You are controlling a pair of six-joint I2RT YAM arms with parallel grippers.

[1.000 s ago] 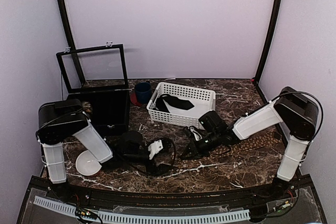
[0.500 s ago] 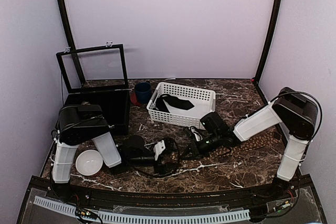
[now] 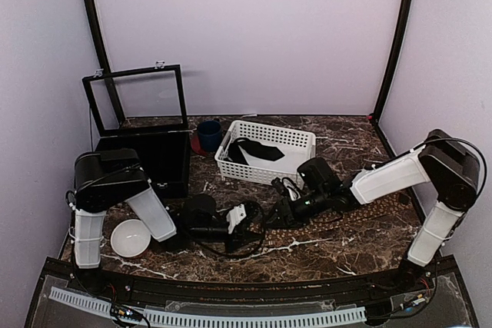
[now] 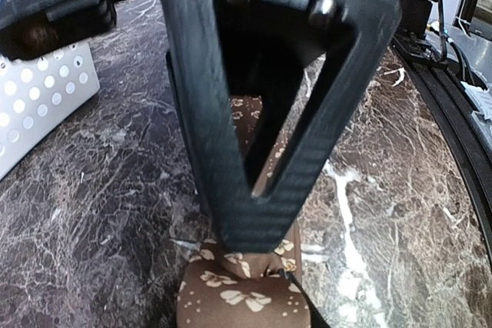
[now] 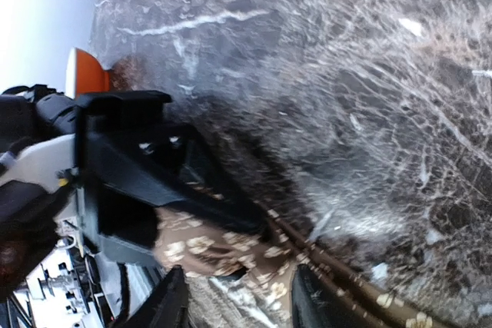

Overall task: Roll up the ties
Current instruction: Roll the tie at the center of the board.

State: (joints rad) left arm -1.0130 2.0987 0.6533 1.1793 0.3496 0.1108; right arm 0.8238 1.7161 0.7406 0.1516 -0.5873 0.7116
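Rolling looks barely begun: left end effector (image 4: 252, 242) pinches the tie (image 4: 244, 301), right end effector (image 5: 238, 303) hangs released; next, turn the fold over.

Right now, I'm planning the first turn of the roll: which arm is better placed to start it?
Left, probably: the left gripper is closed on the folded end of the tie, while the right gripper stands open over the flat strip further along, holding nothing.
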